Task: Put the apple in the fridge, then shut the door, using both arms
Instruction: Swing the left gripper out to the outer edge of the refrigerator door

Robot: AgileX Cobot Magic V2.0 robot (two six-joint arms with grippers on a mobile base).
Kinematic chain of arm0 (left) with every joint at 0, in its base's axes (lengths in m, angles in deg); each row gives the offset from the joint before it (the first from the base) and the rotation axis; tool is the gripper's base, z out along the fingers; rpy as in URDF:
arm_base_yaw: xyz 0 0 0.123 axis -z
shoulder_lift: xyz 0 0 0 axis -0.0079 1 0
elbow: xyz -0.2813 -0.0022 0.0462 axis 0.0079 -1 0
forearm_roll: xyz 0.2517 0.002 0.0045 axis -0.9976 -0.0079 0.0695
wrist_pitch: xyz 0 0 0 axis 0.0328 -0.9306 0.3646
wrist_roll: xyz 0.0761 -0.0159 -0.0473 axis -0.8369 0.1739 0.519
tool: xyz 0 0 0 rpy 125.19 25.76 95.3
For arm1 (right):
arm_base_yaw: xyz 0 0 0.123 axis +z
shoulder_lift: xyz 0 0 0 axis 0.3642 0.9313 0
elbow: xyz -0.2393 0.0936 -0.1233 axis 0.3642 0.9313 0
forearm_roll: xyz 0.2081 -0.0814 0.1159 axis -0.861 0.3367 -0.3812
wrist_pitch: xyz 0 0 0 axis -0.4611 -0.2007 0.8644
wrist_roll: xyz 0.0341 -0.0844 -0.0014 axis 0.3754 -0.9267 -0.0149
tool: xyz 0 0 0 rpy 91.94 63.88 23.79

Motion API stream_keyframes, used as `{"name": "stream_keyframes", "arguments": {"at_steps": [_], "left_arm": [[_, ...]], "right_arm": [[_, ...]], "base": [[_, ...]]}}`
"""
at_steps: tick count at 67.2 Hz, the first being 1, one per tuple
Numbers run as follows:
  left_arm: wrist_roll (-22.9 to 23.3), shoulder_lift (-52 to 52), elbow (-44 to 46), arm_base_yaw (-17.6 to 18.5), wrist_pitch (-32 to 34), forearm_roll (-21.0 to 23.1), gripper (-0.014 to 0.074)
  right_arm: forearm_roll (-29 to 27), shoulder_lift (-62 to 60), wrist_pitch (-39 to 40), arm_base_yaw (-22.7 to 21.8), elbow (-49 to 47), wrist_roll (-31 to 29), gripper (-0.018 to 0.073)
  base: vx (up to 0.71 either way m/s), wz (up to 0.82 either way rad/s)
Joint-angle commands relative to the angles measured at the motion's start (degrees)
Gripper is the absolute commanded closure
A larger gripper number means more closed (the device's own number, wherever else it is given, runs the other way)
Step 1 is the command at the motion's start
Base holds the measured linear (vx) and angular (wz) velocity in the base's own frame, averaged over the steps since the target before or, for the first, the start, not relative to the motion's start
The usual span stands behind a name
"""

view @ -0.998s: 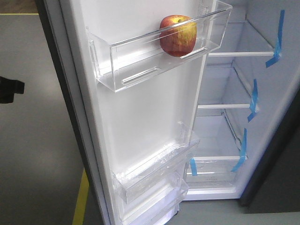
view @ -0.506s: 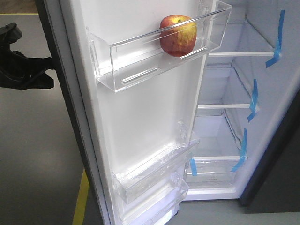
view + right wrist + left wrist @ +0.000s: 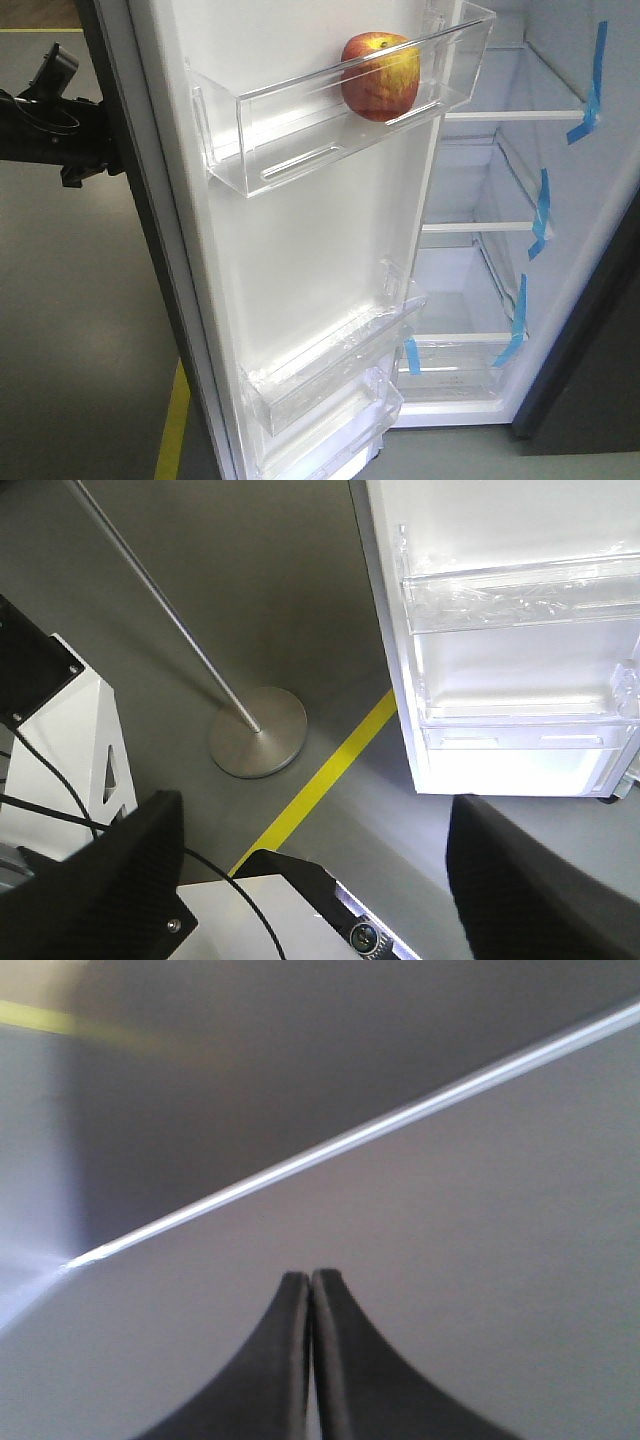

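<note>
The red and yellow apple point(image 3: 380, 75) sits in the clear upper bin point(image 3: 290, 140) on the white inner face of the open door point(image 3: 300, 260). The fridge point(image 3: 600, 230) stands open on the right, with clear shelves and strips of blue tape. My black left arm point(image 3: 50, 130) reaches in from the left, and its end is hidden behind the door's dark outer edge. In the left wrist view my left gripper point(image 3: 310, 1280) is shut and empty, close to the door's flat grey panel point(image 3: 470, 1240); contact cannot be made out. My right gripper point(image 3: 312, 805) hangs open and empty over the floor.
A yellow floor line point(image 3: 320, 780) runs past the door's foot, where two lower clear bins point(image 3: 520, 590) show. A metal pole on a round base point(image 3: 258, 730) stands on the grey floor. My white and black base point(image 3: 280, 910) lies under the right gripper.
My left arm has come in from the left edge and moved right, to the outer side of the door. The apple and the door have not moved.
</note>
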Motion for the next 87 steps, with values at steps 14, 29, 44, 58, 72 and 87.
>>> {"name": "stream_keyframes", "arguments": {"at_steps": [14, 29, 44, 58, 72, 87], "left_arm": [[-4.7, -2.7, 1.9, 0.2, -7.9, 6.8, 0.0603], [-7.2, -2.9, 1.9, 2.4, -11.5, 6.7, 0.0603], [-10.7, -4.5, 1.9, 6.9, -10.2, 7.2, 0.0603], [-13.5, -5.6, 1.9, 11.6, -9.6, 7.2, 0.0603], [-17.0, -6.1, 2.4, 16.9, -8.3, 9.6, 0.0603], [-22.2, -6.2, 2.4, 23.2, -4.9, 12.7, 0.0603]], "right_arm": [[-2.1, 0.7, 2.2, -0.5, -1.2, -0.5, 0.0035], [-2.1, 0.7, 2.1, -0.5, -1.2, -0.5, 0.0035], [-2.1, 0.7, 2.1, -0.5, -1.2, -0.5, 0.0035], [-2.1, 0.7, 2.2, -0.5, -1.2, -0.5, 0.0035], [-2.1, 0.7, 2.2, -0.5, -1.2, -0.5, 0.0035], [-2.1, 0.7, 2.2, -0.5, -1.2, -0.5, 0.0035]], "base": [[0.00, 0.00], [0.00, 0.00], [0.00, 0.00], [0.00, 0.00], [0.00, 0.00], [0.00, 0.00]]}}
